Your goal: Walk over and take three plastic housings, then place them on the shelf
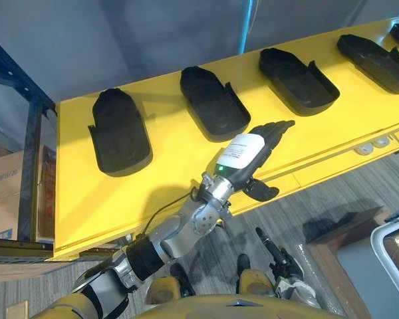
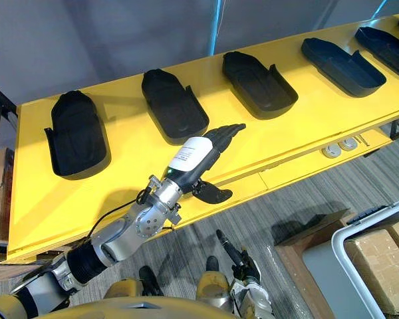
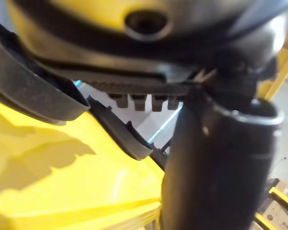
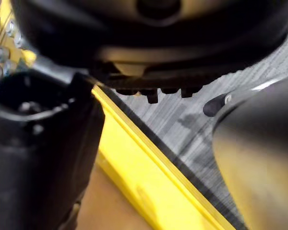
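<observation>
- Nothing in these views is clear enough for me to read.
- A white label (image 1: 242, 150) sits on the back of my left hand (image 1: 266, 139), near the centre of the frame. It carries lines of small dark print, too fine to make out.
- The cardboard box (image 1: 3, 193) at the left edge, beside the blue rack post (image 1: 32, 166), bears a patch of blue print low down that I can't read either.

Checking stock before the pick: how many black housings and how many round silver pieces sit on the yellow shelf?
Black plastic housings: 5, plus a dark sliver cut off at the edge, uncounted
Round silver pieces: 2
Total: 7
</observation>
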Controlling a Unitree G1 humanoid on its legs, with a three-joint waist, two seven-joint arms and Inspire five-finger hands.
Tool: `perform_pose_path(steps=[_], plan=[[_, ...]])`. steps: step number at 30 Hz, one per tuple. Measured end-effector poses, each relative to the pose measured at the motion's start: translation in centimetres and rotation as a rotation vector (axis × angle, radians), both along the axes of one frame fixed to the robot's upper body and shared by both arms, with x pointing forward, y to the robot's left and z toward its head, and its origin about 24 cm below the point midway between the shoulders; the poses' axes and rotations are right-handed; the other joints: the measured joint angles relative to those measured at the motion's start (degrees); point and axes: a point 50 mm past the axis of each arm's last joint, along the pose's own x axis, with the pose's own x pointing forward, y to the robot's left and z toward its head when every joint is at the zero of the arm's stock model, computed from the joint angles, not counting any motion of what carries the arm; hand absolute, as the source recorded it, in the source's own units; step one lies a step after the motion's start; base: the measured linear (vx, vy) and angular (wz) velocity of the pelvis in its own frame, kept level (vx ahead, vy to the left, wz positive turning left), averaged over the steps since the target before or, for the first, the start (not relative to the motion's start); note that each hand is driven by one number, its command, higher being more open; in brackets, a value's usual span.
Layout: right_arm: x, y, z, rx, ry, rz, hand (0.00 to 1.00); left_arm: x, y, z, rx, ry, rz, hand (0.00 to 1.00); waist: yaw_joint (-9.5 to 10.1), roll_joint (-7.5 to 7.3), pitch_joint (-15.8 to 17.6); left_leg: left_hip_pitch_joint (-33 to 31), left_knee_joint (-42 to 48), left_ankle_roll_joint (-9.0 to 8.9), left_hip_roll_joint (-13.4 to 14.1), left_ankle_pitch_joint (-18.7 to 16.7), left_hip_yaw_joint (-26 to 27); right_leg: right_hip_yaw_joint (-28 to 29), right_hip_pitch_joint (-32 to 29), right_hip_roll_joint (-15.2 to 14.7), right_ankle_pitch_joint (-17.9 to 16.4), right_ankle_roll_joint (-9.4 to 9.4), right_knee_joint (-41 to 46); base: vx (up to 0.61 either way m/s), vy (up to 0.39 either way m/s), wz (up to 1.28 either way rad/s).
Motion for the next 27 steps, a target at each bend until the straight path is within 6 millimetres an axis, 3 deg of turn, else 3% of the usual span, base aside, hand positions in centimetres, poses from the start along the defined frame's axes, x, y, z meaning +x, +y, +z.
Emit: perform_pose_path(steps=[6, 13, 27], plan=[[-0.4, -0.2, -0.1, -0.004, 0.009, -0.001, 1.0, 1.2, 0.5, -0.9, 0.049, 0.026, 0.073, 1.0, -0.36, 0.02, -0.01, 0.0, 0.14, 0.02, 0.0, -0.02, 0.14, 0.05, -0.14, -0.01, -0.01, 0.01, 0.13, 0.0, 0.0, 0.0], [-1.5, -0.6, -0.3, -0.01, 0.039, -0.005, 1.0, 1.4, 0.8, -0.6, 0.016, -0.004, 0.12, 1.0, -0.44, 0.06, -0.03, 0.0, 0.27, 0.04, -0.01, -0.05, 0.18, 0.08, -0.25, -0.01, -0.02, 0.03, 0.34, 0.0, 0.0, 0.0], [-1.9, -0.7, -0.5, -0.001, 0.06, 0.005, 1.0, 2.7, 2.3, 0.5, -0.144, -0.019, 0.262, 1.0, -0.6, 0.4, -0.22, -0.8, 2.59, 0.44, 0.48, -1.31, 0.42, 0.62, -1.02, -0.02, -0.08, 0.07, 1.35, -0.03, 0.017, -0.01]])
